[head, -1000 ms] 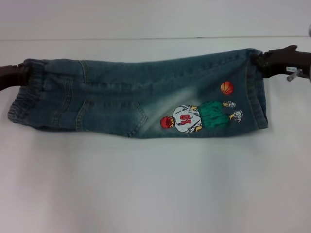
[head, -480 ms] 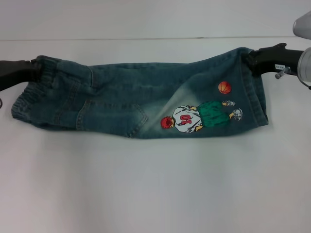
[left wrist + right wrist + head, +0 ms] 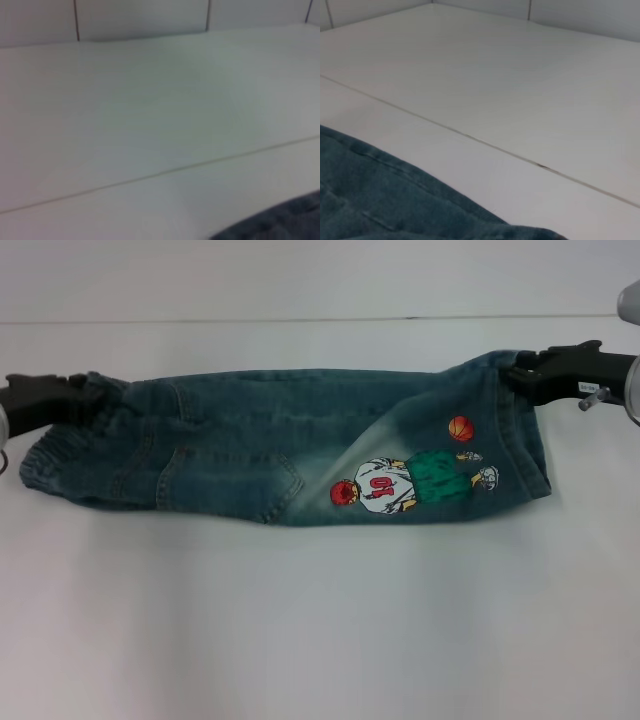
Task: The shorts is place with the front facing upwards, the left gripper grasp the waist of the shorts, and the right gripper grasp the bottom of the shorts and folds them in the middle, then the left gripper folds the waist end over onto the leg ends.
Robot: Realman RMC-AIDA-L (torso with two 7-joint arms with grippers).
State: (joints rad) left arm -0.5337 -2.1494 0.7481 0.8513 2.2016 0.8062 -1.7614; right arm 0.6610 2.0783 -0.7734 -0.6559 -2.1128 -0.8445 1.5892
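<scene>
Shorts [image 3: 290, 445] between left gripper [image 3: 80, 398], right gripper [image 3: 520, 370]

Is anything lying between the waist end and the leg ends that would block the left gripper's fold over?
Nothing visible. The shorts lie folded lengthwise on the table, left gripper at the waist, right gripper at the hems; only denim lies between.

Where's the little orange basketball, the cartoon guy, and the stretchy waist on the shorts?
basketball [image 3: 460, 428], head view, middle of the orange ball print.
cartoon guy [image 3: 385, 486], head view, his white numbered shirt.
stretchy waist [image 3: 45, 455], head view, gathered elastic band at the shorts' left end.
</scene>
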